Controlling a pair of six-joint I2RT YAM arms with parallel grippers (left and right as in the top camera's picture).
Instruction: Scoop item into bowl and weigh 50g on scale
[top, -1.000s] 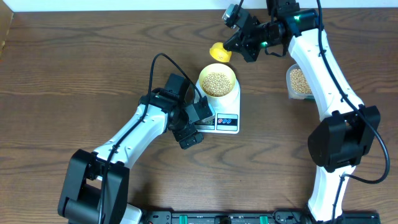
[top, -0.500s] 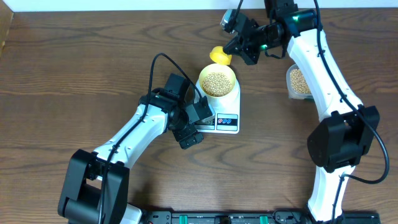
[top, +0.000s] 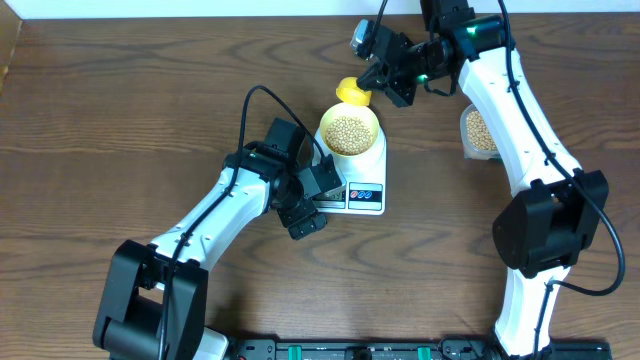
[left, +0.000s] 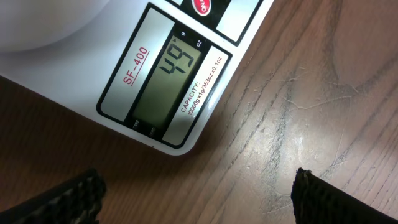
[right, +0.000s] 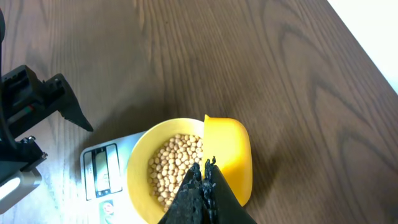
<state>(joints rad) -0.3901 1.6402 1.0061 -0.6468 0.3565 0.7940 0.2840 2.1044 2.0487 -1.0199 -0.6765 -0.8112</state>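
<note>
Overhead: the bowl (top: 348, 131), filled with beans (top: 348, 134), sits on the platform of the scale (top: 366, 190) mid-desk (top: 120, 120). The yellow scoop (top: 351, 91) hangs just past the bowl's far rim. Its handle runs up and to the right into the right jaws, which are closed on it. The tub (top: 480, 130) of spare beans lies to the right of the scale, beside the right arm (top: 520, 110). The left arm (top: 230, 205) rests at the scale's front left corner.

Left wrist: the display (left: 171, 78) reads 49, in grams. The left jaws stand wide open with nothing between them, pads (left: 81, 193) over bare desk just in front of the scale's corner.

Right wrist: the scoop's cup touches or nearly touches the bowl's rim, on the side away from the display. Whether any beans remain in the cup I cannot tell.

Judgement: the weight is a shade short, so only a few more beans are needed. The right arm holds the scoop and is nearer the tub. The reach goes from the bowl rightward to the tub.
</note>
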